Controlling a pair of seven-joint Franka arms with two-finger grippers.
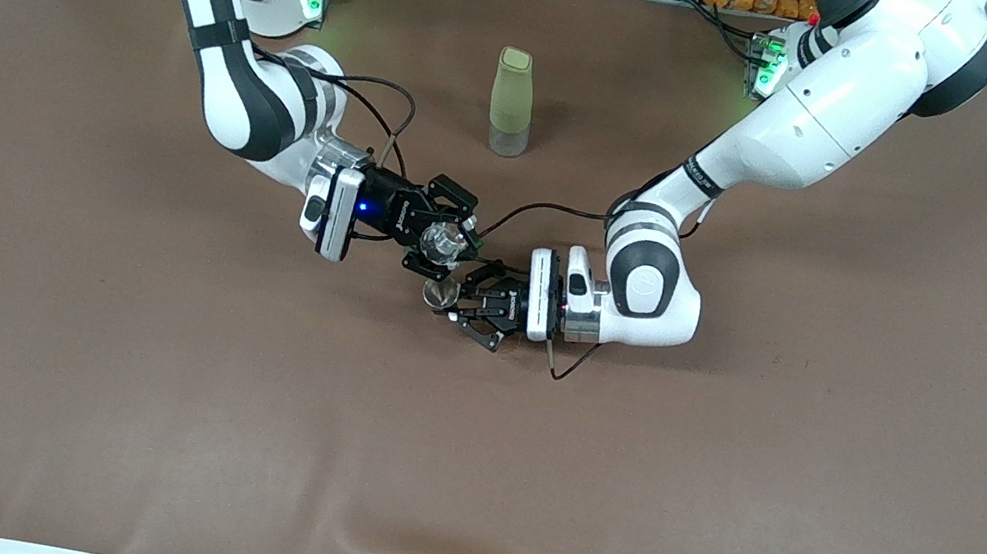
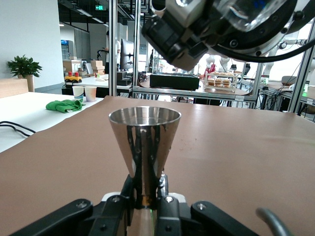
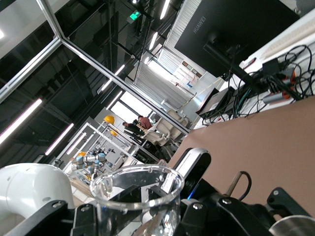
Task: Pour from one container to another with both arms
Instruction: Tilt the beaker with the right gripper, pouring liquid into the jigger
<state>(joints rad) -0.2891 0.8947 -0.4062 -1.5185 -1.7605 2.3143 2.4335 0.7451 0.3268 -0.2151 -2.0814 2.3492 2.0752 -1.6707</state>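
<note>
My right hand (image 1: 448, 234), reaching in from the right arm's end of the tabletop (image 1: 124, 415), was pinched shut on the glass cup (image 1: 438, 243), held up in the air & tipped toward the jigger (image 1: 442, 294). In the right wrist view the cup's rim (image 3: 135, 183) sat tilted, fingers clamped round the lower part. Couldn't tell if any liquid was in it or moving; glass too see-through.

Just beside & slightly under it, my left hand (image 1: 461, 302) was pinched shut on the jigger at the narrow waist, upper cone open upward. Left wrist view showed the jigger (image 2: 144, 142) upright betw. the fingers, mouth clear, w/ the right hand & cup hanging above it toward the top of that view. Both hands were over mid-tabletop.

Progress, my read: both pick-ups done, containers brought together, cup tilted, so the pour was at hand or just underway. Left to do: finish tipping, level the cup, set both down.

Room: plenty of bare tabletop nearer the front camera & toward both ends. Tabletop edges well apart from the hands. Only other thing standing was the yellow-green bottle (image 1: 511, 102), farther from the front camera than the hands, apart from them. Tightest spot was betw. the two hands themselves, nearly touching.
</note>
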